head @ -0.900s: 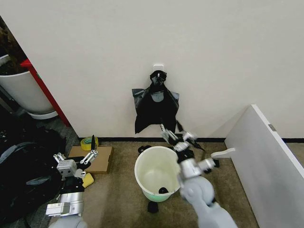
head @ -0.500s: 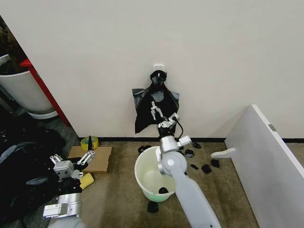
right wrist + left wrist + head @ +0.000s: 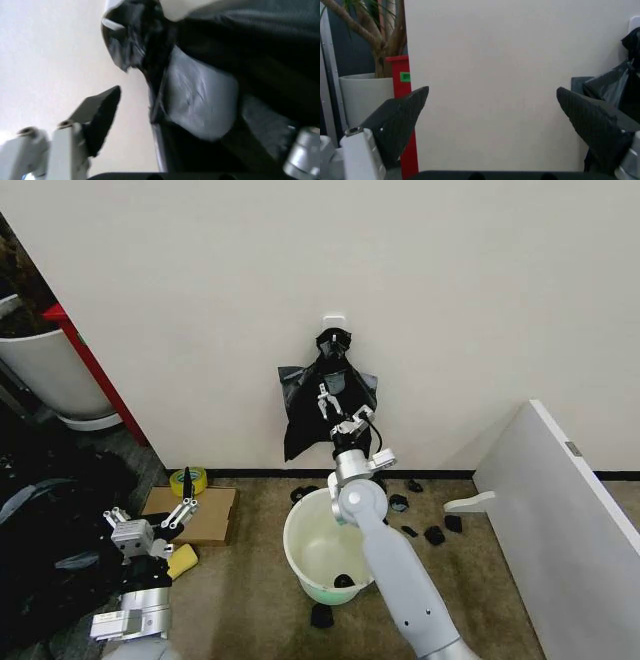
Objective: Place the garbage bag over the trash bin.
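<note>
The garbage bag (image 3: 325, 412) hangs folded and black from a hook on the wall, its top bunched in a knot. Below it on the carpet stands the trash bin (image 3: 300, 545), cream-white with a pale green base and a small black piece inside. My right gripper (image 3: 335, 404) is raised over the bin's far rim and stands open right in front of the bag's lower half. The right wrist view has the bag (image 3: 200, 93) between the spread fingers of that gripper (image 3: 200, 131). My left gripper (image 3: 150, 511) waits open, low at the left, facing the wall (image 3: 492, 116).
A dark heap of bags (image 3: 40, 530) lies at the far left, with a white planter pot (image 3: 45, 370) and red panel (image 3: 95, 370) behind. A cardboard box (image 3: 205, 515) and yellow tape roll (image 3: 185, 480) sit left of the bin. Black scraps (image 3: 432, 533) and a white board (image 3: 560, 520) lie right.
My right arm has swung left and forward from beside the bin's right rim to the hanging bag. The left gripper has hardly moved.
</note>
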`<state>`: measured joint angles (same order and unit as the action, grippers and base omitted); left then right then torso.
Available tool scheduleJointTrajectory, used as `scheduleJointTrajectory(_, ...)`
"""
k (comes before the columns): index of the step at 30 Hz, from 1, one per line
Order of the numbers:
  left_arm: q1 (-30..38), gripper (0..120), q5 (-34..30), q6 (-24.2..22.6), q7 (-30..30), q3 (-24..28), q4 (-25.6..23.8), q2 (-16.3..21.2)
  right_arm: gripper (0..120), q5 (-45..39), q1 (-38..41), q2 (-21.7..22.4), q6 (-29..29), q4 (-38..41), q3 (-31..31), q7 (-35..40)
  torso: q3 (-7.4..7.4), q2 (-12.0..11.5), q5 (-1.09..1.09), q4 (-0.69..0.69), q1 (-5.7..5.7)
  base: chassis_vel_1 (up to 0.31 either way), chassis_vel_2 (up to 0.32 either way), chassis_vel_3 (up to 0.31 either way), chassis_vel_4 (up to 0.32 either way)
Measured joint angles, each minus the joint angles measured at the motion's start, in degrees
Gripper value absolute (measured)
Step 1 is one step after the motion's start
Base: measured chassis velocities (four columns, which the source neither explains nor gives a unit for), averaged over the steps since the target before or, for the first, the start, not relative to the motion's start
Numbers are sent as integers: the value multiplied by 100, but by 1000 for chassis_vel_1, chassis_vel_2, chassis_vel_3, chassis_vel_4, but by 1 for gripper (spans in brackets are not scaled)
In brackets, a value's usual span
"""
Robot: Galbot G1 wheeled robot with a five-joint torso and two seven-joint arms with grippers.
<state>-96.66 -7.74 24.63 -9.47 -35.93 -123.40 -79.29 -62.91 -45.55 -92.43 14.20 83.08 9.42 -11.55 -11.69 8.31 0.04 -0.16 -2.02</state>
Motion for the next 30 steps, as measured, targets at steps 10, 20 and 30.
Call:
scheduleJointTrajectory(10, 20, 100, -2, 34, -41, 23, 92, 45, 38, 115, 42, 12, 16, -14, 68, -53, 0, 0, -1, 1, 0, 0, 0, 0, 0)
scheduleJointTrajectory(20, 52, 100, -5, 74, -79, 26, 162, 47, 7, 263, -32, 21, 16, -23, 57, -26, 0, 0, -1, 1, 0, 0, 0, 0, 0)
scheduleJointTrajectory(30, 64, 100, -32, 91, -94, 6, 172, 58, 0, 458, -705, 159, 62, 523, -135, 91, 1, 0, -1, 2, 0, 0, 0, 0, 0)
